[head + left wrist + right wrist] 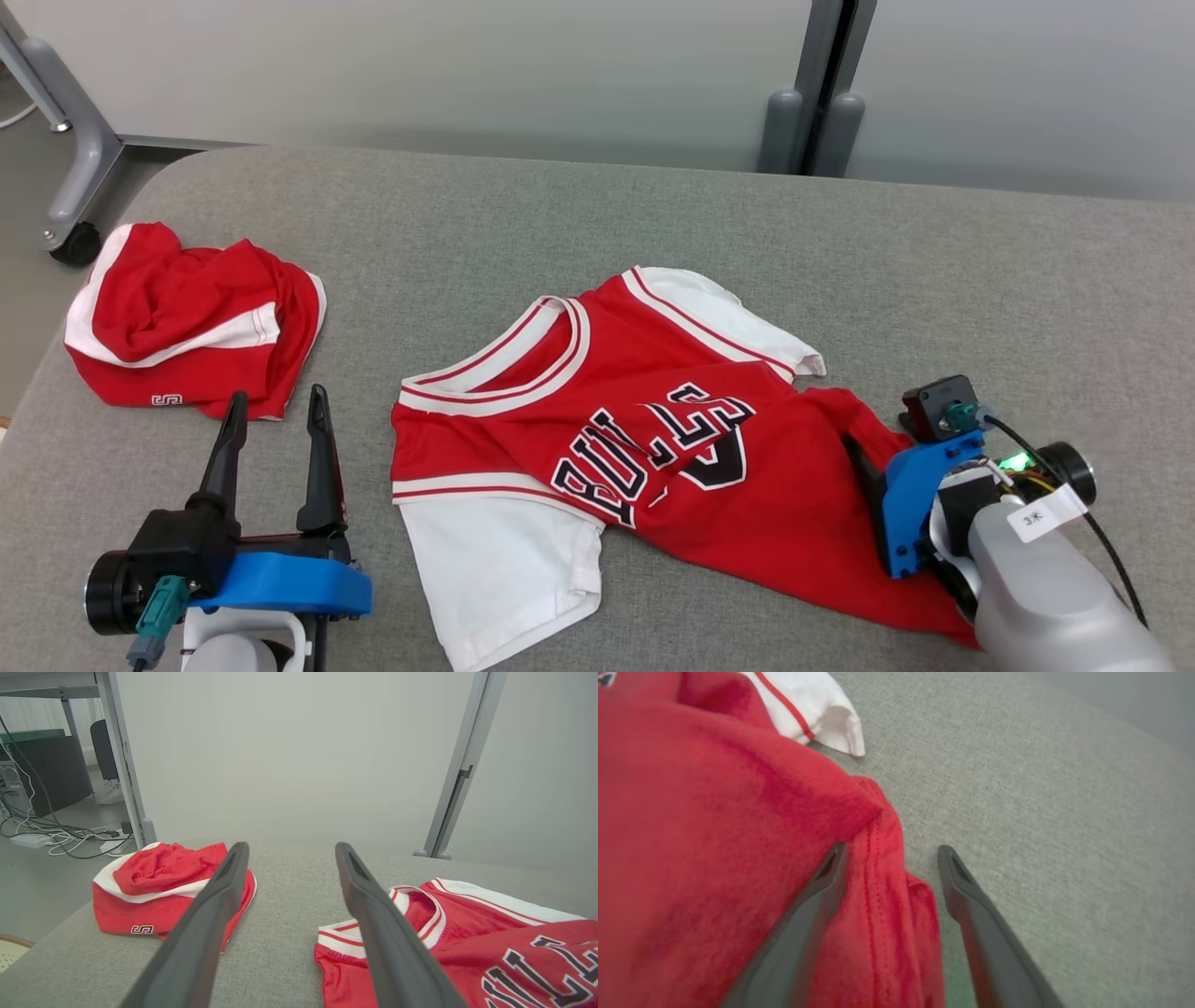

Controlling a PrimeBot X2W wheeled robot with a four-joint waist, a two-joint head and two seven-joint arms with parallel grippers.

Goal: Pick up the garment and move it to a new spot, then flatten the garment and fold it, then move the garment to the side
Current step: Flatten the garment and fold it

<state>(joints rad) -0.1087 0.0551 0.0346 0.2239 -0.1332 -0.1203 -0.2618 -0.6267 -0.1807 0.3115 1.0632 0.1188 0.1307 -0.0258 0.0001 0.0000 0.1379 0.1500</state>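
The garment [653,439] is a red jersey with white sleeves and dark lettering, lying partly spread and rumpled on the grey padded table [597,215]. My right gripper [868,459] is low at its red hem on the right. In the right wrist view this gripper [893,849] stands open. Its left finger lies on the red cloth [714,835], its right finger is over bare table, and the stitched hem runs between them. My left gripper [278,397] stands open near the table's front left, left of the jersey [467,933]. Nothing lies between its fingers [290,849].
Crumpled red shorts [187,317] with white trim lie at the table's left, just beyond my left fingers [159,882]. Grey partition posts [812,112] rise behind the table. A wheeled frame leg [75,187] stands off the left edge. Cables [56,835] lie on the floor.
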